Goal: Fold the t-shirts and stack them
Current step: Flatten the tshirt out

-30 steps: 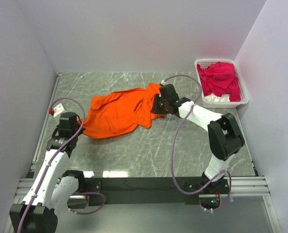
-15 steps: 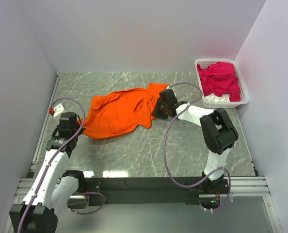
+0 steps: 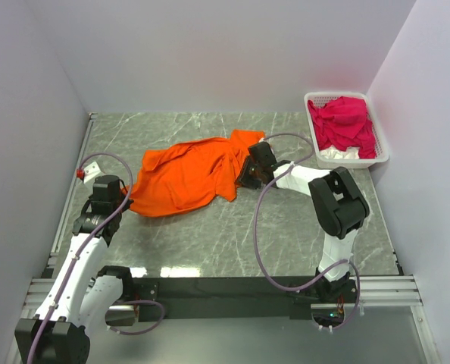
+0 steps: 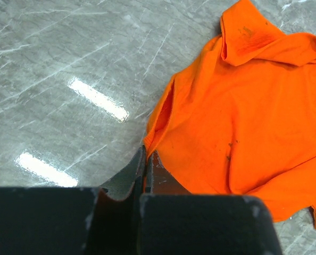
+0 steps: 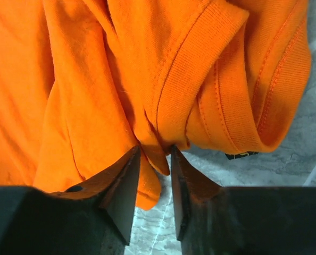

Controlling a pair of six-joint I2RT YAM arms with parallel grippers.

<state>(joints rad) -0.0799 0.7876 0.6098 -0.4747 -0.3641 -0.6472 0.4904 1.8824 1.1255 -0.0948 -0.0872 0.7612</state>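
My left gripper (image 4: 146,159) sits at the bottom of the view, its two dark fingers (image 4: 126,178) pressed together with no gap. Their tips meet the near left edge of the orange shirt (image 4: 243,122), and a thin sliver of orange shows in the seam between them. The shirt spreads up and to the right from there, rumpled, with a doubled-over flap at its top end and a few dark specks on the cloth. It lies on the grey marbled table (image 4: 67,64), where two bright strips of light (image 4: 98,99) reflect to my left.
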